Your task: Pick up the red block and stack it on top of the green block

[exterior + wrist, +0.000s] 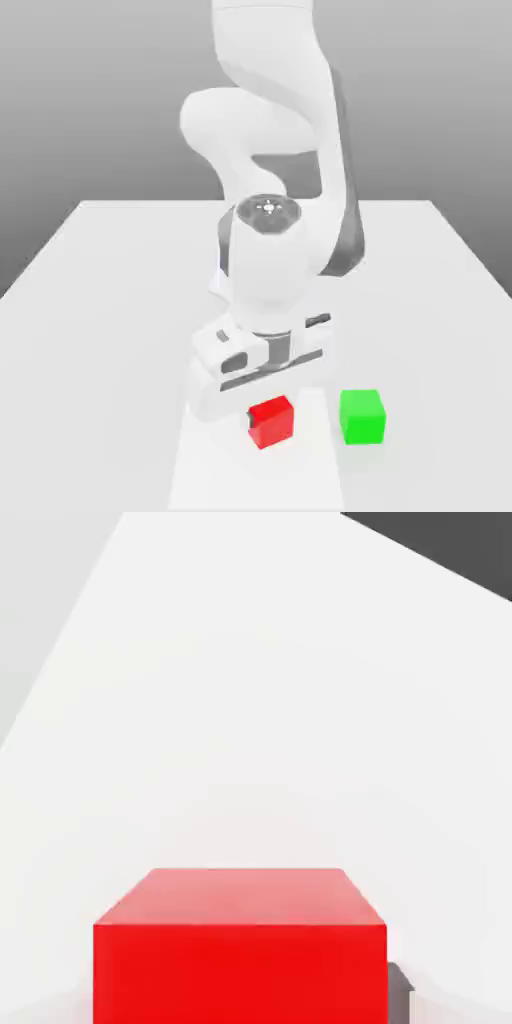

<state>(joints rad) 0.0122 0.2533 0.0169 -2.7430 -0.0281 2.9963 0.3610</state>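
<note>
My claw [262,405] is clamped tight on the red block [270,421], which sits on the worktop [110,300] just beside the green block [362,416]. I'd lift straight up, well clear, before crossing over. One red block, one green block.

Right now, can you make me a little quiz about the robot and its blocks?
1. True or false: the red block is already stacked on the green block.
2. In the exterior view, which block sits right at the gripper?
3. What do both blocks rest on: A) white table, B) tray, C) shelf?

Key: 1 false, they sit side by side, apart. 2 the red block. 3 A.
</note>
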